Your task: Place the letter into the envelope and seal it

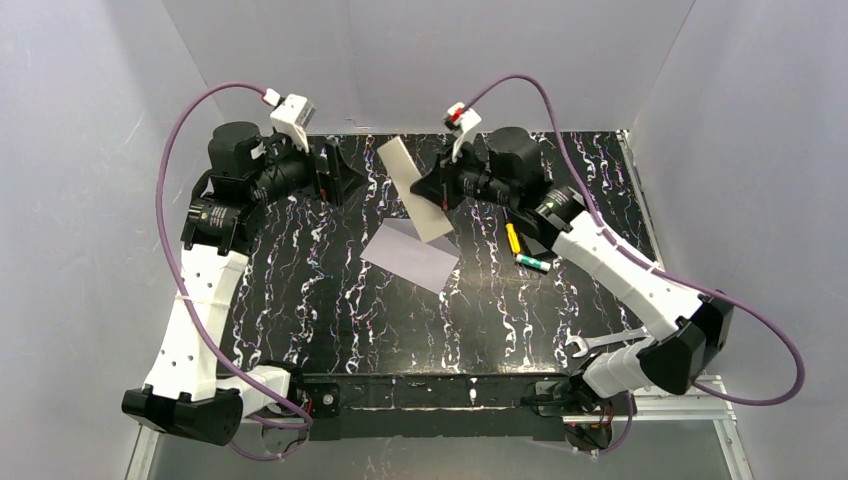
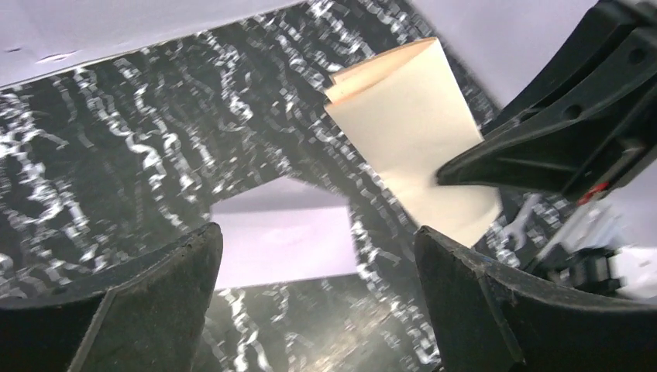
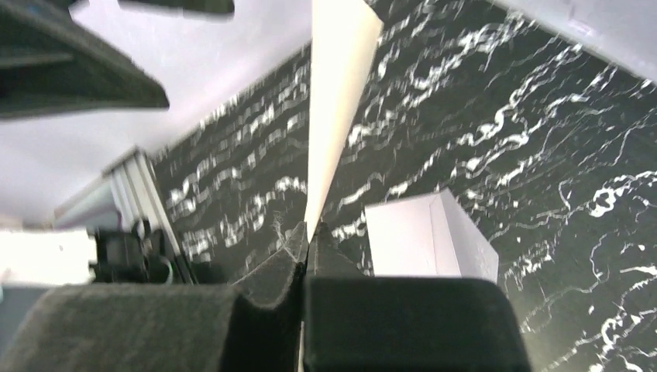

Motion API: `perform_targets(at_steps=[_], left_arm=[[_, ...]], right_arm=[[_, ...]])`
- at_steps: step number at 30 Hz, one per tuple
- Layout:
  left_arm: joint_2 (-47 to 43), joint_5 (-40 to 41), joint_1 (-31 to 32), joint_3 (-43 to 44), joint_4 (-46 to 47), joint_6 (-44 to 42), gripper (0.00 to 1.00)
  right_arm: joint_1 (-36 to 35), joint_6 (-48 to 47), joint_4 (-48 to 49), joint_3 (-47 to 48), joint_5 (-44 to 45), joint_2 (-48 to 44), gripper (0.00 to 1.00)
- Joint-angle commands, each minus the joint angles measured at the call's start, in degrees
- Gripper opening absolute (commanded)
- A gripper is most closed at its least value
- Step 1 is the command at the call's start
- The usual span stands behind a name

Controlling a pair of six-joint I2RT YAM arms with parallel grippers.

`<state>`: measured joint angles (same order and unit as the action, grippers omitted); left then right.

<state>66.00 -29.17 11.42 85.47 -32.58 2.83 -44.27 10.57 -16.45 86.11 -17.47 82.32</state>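
Note:
The cream-tan letter point(image 1: 414, 188) hangs above the black marbled table, tilted up on edge. My right gripper point(image 1: 441, 192) is shut on its lower right edge. In the right wrist view the letter point(image 3: 338, 93) rises edge-on from the shut right gripper point(image 3: 308, 232). The pale lavender envelope point(image 1: 409, 255) lies flat on the table just below it and also shows as the envelope point(image 3: 422, 236) and the envelope point(image 2: 283, 244). My left gripper point(image 1: 347, 175) stands open left of the letter, apart from it. Its view shows the left gripper point(image 2: 318, 232) with nothing between the fingers, and the letter point(image 2: 411, 132) beyond.
A yellow-handled screwdriver point(image 1: 512, 238) and a green and white battery lie right of the envelope. A silver wrench point(image 1: 598, 343) rests near the right arm's base. Grey walls close in the table at the back and on both sides.

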Motion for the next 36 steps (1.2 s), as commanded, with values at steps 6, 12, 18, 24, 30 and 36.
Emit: perform_targets(at_steps=[6, 12, 18, 24, 30, 36], left_arm=[[-2.66, -14.95, -0.17, -3.99, 37.92, 40.62, 0.96], [2.80, -20.31, -0.17, 0.68, 44.03, 51.78, 0.97], [4.69, -21.14, -0.17, 0.80, 50.75, 57.47, 0.95], [6.62, -22.06, -0.17, 1.22, 55.90, 63.41, 0.70], [6.59, -22.01, -0.17, 0.08, 57.44, 64.03, 0.24], [6.78, -20.80, -0.26, -0.01, 57.45, 63.96, 0.00]], right_arm=[[0.06, 27.73, 45.83, -10.22, 11.42, -6.89, 0.01], [0.06, 34.41, 52.28, -7.91, 4.63, -3.91, 0.01], [0.08, 38.17, 56.22, -6.31, -0.61, -1.55, 0.01], [0.07, 39.11, 56.38, -5.52, -2.80, -0.16, 0.01], [0.10, 39.77, 56.15, -5.64, -2.40, 0.65, 0.01], [0.15, 37.14, 52.15, -5.34, -5.27, 1.31, 0.44]])
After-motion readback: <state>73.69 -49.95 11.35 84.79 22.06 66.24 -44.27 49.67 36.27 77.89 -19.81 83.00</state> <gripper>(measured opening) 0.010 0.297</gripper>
